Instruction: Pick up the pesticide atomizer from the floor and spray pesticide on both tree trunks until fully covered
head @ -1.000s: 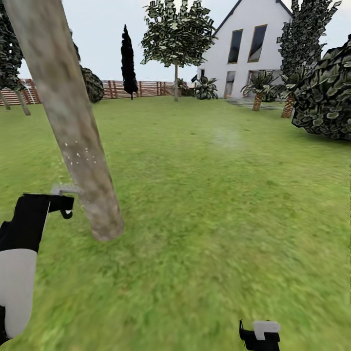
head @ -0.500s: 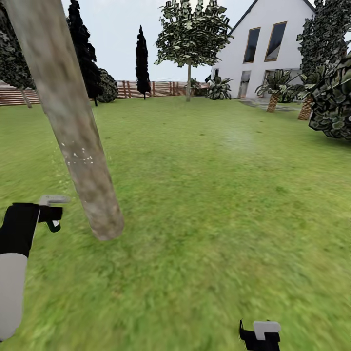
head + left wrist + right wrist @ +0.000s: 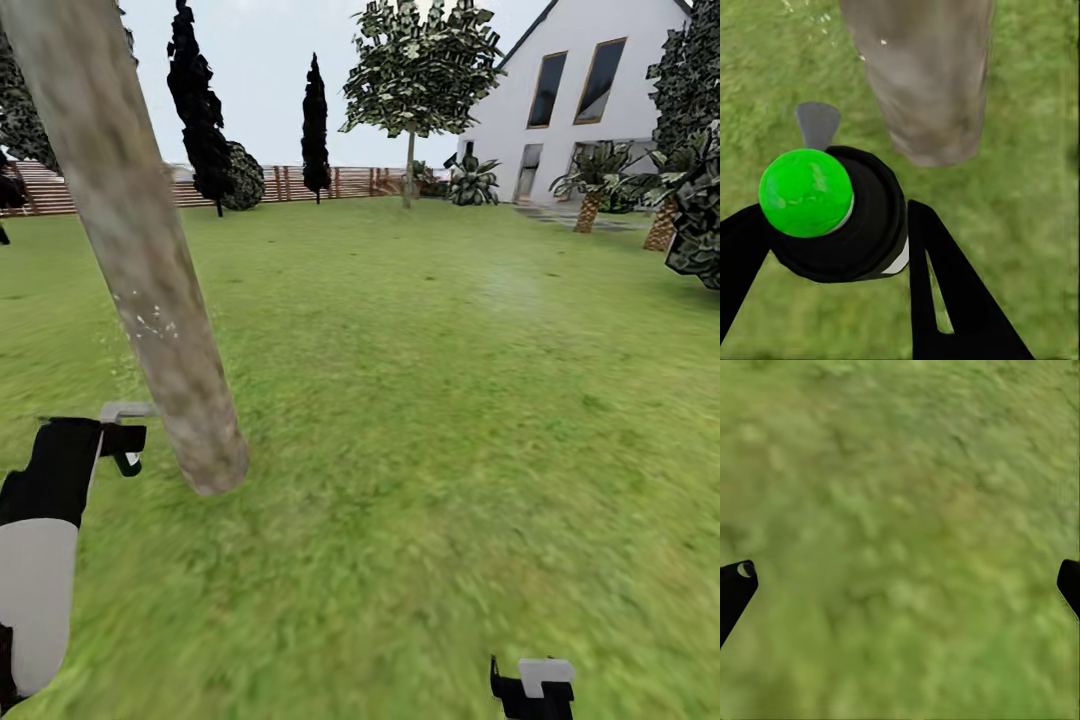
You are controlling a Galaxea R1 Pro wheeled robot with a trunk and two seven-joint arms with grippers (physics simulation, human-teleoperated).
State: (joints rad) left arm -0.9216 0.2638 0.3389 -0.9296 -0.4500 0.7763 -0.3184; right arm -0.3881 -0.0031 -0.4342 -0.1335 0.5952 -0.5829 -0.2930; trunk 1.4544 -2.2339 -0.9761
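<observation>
**Spraying the lower part of the first trunk**

Fingers point(image 3: 945, 300) of the left gripper point(image 3: 832, 247) are clenched around the pesticide atomizer point(image 3: 840, 217). In the left wrist view its black body with a bright green cap sits in the middle of the frame between the two black fingers, and a grey nozzle point(image 3: 817, 121) points up toward the tree trunk point(image 3: 926, 75) at the top centre. A few white specks lie on the trunk and on the grass point(image 3: 1020, 225) in the upper left corner.

From the head camera, the left gripper point(image 3: 118, 440) is at the left edge, lower half, with the atomizer's grey nozzle point(image 3: 128, 409) just beside the trunk point(image 3: 150, 260), which crosses the frame from the upper left down to the lawn point(image 3: 450, 400). White specks mark the bark above the nozzle. A fence point(image 3: 280, 183), dark trees and a white house point(image 3: 570, 100) stand far behind. The right gripper point(image 3: 532, 688) is at the bottom edge, to the right.

In the right wrist view the fingers point(image 3: 735, 585) are released, spread to both side edges over bare grass point(image 3: 900, 540).

I judge that spraying of the first trunk is in hand and coverage is partial. The next move probably calls for sweeping the nozzle along and around the trunk while the aim is kept close.
</observation>
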